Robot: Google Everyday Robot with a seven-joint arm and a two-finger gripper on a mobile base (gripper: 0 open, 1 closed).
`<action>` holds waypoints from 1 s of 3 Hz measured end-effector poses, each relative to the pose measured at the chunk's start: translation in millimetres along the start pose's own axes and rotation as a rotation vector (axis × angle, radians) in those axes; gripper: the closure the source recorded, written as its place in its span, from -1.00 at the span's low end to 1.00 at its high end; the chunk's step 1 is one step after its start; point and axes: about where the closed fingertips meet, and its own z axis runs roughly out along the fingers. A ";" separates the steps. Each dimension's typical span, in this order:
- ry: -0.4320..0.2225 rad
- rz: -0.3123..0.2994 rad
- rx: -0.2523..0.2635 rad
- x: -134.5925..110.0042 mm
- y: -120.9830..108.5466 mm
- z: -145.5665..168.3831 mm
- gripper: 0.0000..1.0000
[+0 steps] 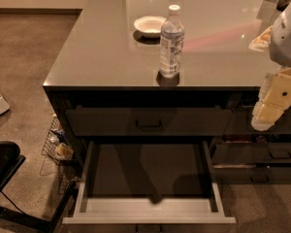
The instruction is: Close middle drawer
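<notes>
The middle drawer (150, 171) is pulled far out toward the camera. Its dark floor and pale grey inner walls (148, 208) show, and nothing lies in it. Its front face is at the bottom edge of the view, seen only from above. The matching top drawer front (148, 122) under the glossy countertop (102, 47) is shut. My gripper (274, 106), pale yellow on a white arm, hangs at the right edge, in front of the neighbouring drawer column and to the upper right of the open drawer, apart from it.
A clear water bottle (171, 40) and a white bowl (149, 25) stand on the countertop, with one finger of my gripper over its right side. Narrower dark drawers (276, 154) are at the right. A wire basket (56, 147) and a dark object (2, 164) sit on the floor at left.
</notes>
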 end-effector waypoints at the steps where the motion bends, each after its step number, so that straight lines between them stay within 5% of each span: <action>1: -0.005 0.002 0.001 0.8 1.7 1.4 -1.00; 3: -0.150 0.022 0.031 25.5 59.2 37.5 -1.00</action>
